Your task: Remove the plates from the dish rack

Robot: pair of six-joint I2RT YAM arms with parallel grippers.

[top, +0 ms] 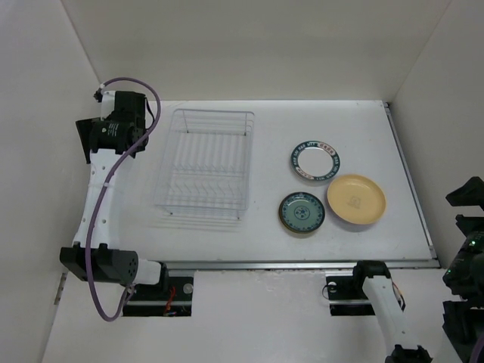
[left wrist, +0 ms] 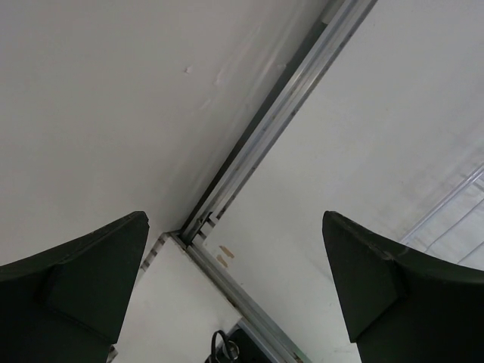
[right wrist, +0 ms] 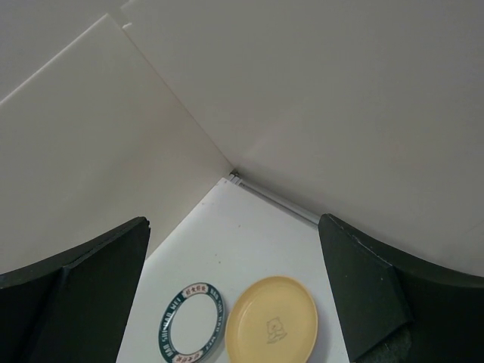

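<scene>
White-coated wire forms the rectangular dish rack (top: pixel 206 162), which stands on the left half of my white desk (top: pixel 378 128) with its upright dividers running in rows.

Three small round plates lie flat on the desk to the right of the rack, well apart from it. They form a tight cluster, with rims touching or nearly so:
- The white plate with a dark green lettered rim and red marks (top: pixel 318 161) is farthest back.
- The teal patterned plate (top: pixel 302 212) is nearest to me.
- The plain pale yellow plate (top: pixel 356 200) is on the right and has a faint mark at its centre.

My left pincer (left wrist: pixel 234 249) is up by the back left corner of the desk, beside the rack's far left corner. Its dark fingers (left wrist: pixel 83 295) are spread wide with nothing between them. Its camera sees the white wall, a metal edge rail (left wrist: pixel 287 113) and a sliver of rack wire.

My right pincer (right wrist: pixel 233 257) sits out past the desk's right edge. It is also spread wide and holds nothing, and it looks across at the green-rimmed and yellow plates.

A purple cable (top: pixel 94 219) loops along my left arm.
</scene>
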